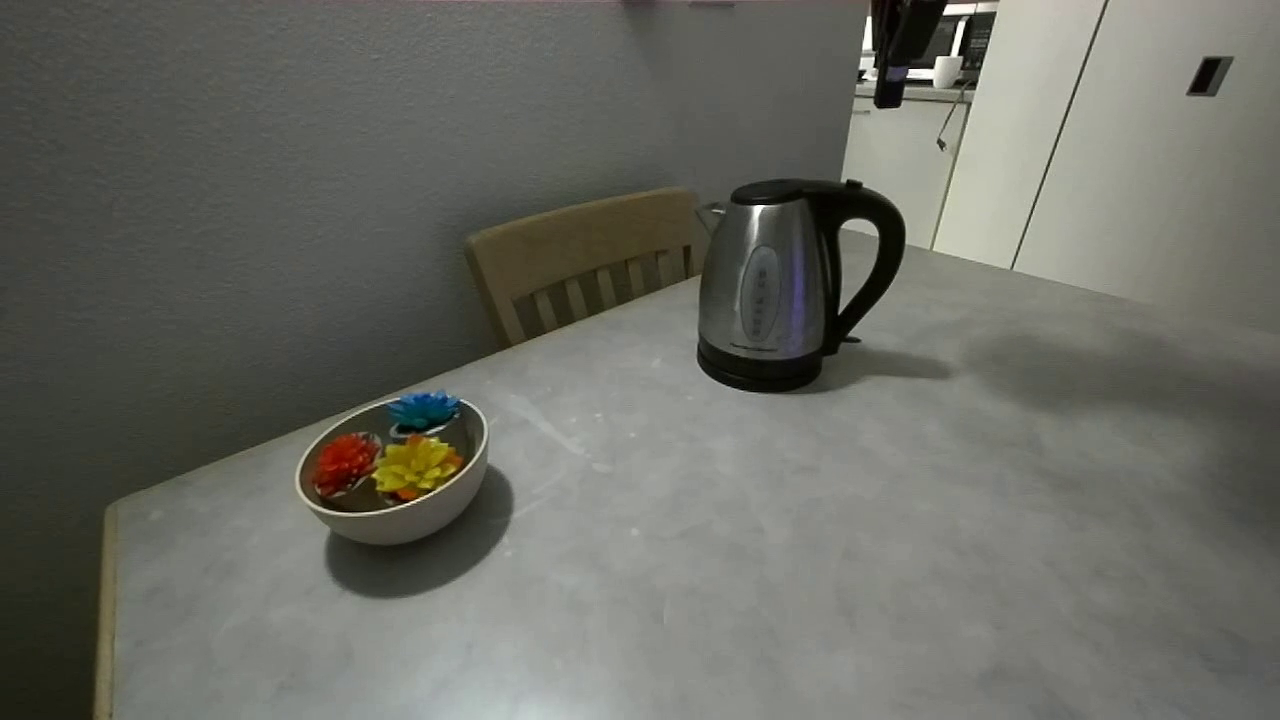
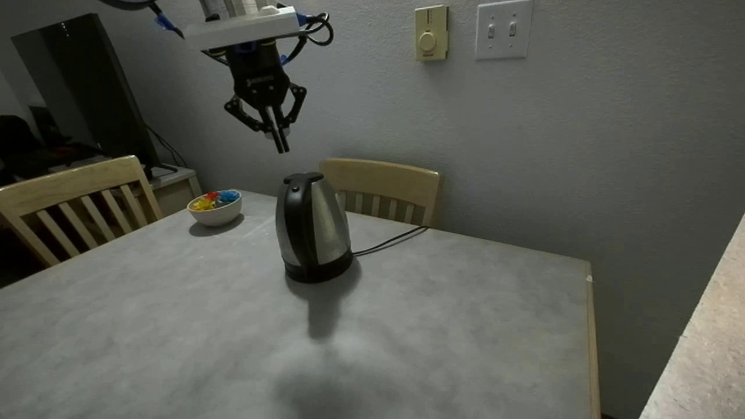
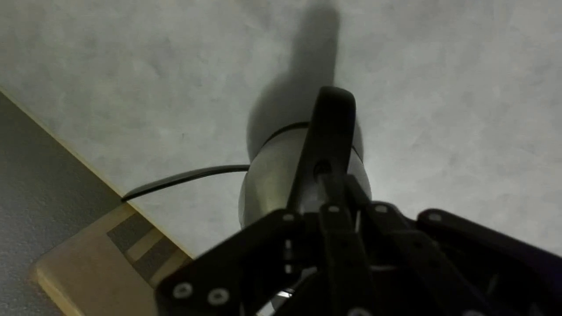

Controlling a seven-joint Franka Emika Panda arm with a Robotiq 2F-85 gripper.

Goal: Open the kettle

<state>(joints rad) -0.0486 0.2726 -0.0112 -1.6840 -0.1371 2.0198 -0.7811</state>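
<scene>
Brushed stainless-steel electric kettle (image 1: 775, 290) upright on grey table (image 1: 700, 560), with black lid (image 1: 768, 192) down; with black two-finger gripper (image 2: 283, 149) clear above, pinched together and empty, presume approach step, then lower to press round button (image 2: 295, 188) atop curved black handle (image 2: 300, 224), probable lid release.

Dim light here: the kettle (image 2: 330, 224) throws a soft shadow (image 2: 323, 311), pale glare (image 1: 540, 700) glows low on the tabletop (image 1: 640, 620), and in the wrist view the gripper (image 3: 344, 186) looks dark, blurry.

In the wrist view the hand (image 3: 342, 181) partly hides the kettle (image 3: 274, 175), and the bottom edge crops the chair (image 3: 94, 272).
</scene>
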